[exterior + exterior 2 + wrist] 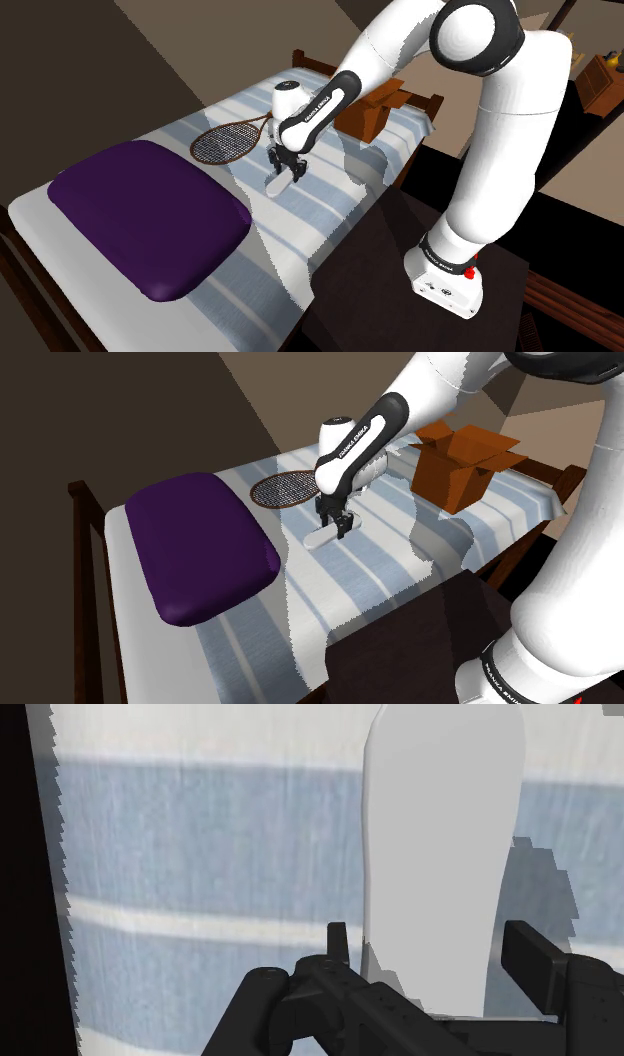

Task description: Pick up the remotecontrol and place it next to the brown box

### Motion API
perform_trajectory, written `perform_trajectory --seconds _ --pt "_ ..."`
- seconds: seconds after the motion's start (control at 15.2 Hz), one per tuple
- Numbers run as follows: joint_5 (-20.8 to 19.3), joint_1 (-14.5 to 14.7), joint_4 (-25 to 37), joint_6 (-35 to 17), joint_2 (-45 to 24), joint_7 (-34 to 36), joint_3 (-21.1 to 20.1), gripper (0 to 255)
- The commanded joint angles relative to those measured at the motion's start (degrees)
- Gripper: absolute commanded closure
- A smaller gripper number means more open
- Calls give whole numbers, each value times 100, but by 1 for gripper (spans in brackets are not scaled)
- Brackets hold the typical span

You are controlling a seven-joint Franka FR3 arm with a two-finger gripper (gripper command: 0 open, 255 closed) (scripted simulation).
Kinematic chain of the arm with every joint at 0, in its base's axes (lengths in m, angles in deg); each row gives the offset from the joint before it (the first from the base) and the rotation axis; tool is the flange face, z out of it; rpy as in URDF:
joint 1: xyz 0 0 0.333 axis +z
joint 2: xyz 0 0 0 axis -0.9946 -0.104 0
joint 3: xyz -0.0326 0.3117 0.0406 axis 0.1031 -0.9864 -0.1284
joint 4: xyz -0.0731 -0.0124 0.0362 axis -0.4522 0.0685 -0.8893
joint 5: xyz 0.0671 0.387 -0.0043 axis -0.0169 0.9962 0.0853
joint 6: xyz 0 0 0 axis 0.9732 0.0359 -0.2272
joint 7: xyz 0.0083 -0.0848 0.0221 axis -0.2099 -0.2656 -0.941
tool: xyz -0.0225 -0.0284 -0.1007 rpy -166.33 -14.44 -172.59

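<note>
Obs. 1: the remote control (440,854) is drawn as a plain pale-grey slab. It is long and smooth, rounded at one end, and I can make out no buttons. It lies flat on the blue-and-white striped bed cover (200,834), about mid-bed.

Obs. 2: my black two-finger gripper (435,954) hangs right over the slab with the jaws spread, one finger along each long side. The wrist view gives a thin strip of cover between one of the fingers (338,942) and the slab's edge. I cannot tell whether the other finger touches it.

Obs. 3: the second exterior view gives the brown cardboard box (460,467), angular with its top flaps raised. It stands on the same cover toward that view's right, well apart from the remote control.

Obs. 4: in the shoulder view, a tennis racket with a dark mesh head (225,142) lies near the gripper. A plump, glossy purple cushion (150,215) sits toward that view's left.
</note>
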Motion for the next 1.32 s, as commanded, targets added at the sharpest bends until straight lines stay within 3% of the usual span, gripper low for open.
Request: perform_trajectory --seconds 0.0,1.25 --pt "63 -26 5 128 127 -45 -35 255" --pt "590 -159 248 1431 1237 -419 -223 255"
